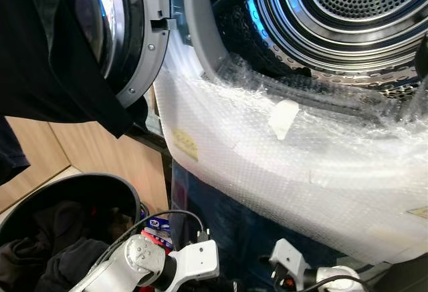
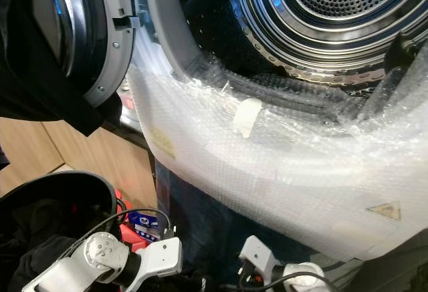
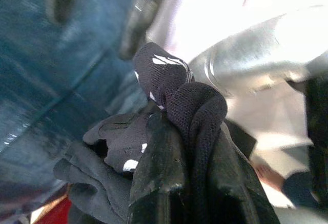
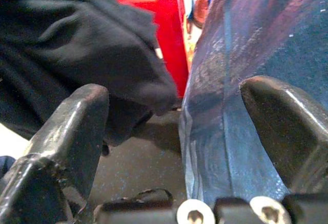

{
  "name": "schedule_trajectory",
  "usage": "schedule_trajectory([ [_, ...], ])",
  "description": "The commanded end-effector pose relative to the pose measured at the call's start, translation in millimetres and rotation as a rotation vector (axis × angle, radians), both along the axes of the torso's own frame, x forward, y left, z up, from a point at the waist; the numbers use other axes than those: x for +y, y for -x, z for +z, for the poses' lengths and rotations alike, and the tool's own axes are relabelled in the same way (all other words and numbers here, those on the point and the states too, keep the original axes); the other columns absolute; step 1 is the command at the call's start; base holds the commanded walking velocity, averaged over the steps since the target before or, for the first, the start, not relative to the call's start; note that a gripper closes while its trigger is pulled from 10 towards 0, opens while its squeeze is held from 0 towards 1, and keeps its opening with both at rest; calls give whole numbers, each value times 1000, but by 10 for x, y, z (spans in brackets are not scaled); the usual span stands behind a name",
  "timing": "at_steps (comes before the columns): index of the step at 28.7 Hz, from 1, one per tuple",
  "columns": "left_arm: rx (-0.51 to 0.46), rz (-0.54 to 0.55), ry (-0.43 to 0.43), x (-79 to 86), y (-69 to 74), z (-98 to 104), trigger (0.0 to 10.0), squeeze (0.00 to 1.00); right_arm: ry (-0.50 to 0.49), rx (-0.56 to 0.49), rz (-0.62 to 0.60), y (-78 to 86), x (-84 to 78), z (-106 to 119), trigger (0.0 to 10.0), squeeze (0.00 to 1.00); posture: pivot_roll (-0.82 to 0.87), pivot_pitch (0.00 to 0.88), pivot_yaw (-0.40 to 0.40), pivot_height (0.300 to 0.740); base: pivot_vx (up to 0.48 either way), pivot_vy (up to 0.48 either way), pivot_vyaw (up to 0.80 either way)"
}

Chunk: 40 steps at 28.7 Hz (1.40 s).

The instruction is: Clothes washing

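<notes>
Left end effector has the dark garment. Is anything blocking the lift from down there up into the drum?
Partly. The left end effector grips the dark garment low beside the basket. The drum is open, but the bubble-wrapped front bulges out above the arm, and a black cloth drapes the open door.

Black laundry basket (image 1: pixel 100 186) at lower left, round rim, holds dark clothes (image 1: pixel 40 252) piled inside. Basket stands just beside washing machine front (image 1: pixel 281 165), which is covered in bubble wrap. Wooden panel (image 1: pixel 100 152) behind basket. Red item (image 2: pixel 130 235) and small blue-white packet (image 2: pixel 142 224) sit low between basket and machine; floor itself barely visible.
</notes>
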<state>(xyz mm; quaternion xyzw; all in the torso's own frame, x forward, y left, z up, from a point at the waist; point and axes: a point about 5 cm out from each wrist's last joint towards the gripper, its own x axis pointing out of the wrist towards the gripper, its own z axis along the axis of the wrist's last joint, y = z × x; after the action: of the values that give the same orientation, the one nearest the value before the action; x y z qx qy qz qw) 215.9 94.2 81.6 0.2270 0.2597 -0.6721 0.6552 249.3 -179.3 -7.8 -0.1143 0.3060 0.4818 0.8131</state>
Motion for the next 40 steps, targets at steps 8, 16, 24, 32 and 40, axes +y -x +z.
schedule_trajectory([
  [8, -116, 21, -124, 81, -119, -36, 0, 0, -38, 26, 44, 37, -9, 4, 10000, 1000, 177, 3, -12, 740, 0, 0, 0],
  [16, -193, 153, -59, 37, -312, -18, 0, 0, -135, 69, 125, 63, -5, 83, 10000, 1000, 176, 5, -18, 740, 0, 0, 0],
  [24, -202, 167, 44, -165, -354, 56, 0, 0, -159, 82, 155, 114, 133, 37, 10000, 1000, 186, 0, -38, 740, 0, 0, 0],
  [32, -218, 183, 91, -249, -409, 109, 0, 0, -192, 53, 29, -8, 330, 23, 10000, 0, 183, 0, -33, 740, 0, 0, 0],
  [40, -309, 240, 151, -312, -581, 278, 0, 0, -264, 108, 102, 48, 382, 46, 10000, 0, 182, 0, -38, 740, 0, 0, 0],
])
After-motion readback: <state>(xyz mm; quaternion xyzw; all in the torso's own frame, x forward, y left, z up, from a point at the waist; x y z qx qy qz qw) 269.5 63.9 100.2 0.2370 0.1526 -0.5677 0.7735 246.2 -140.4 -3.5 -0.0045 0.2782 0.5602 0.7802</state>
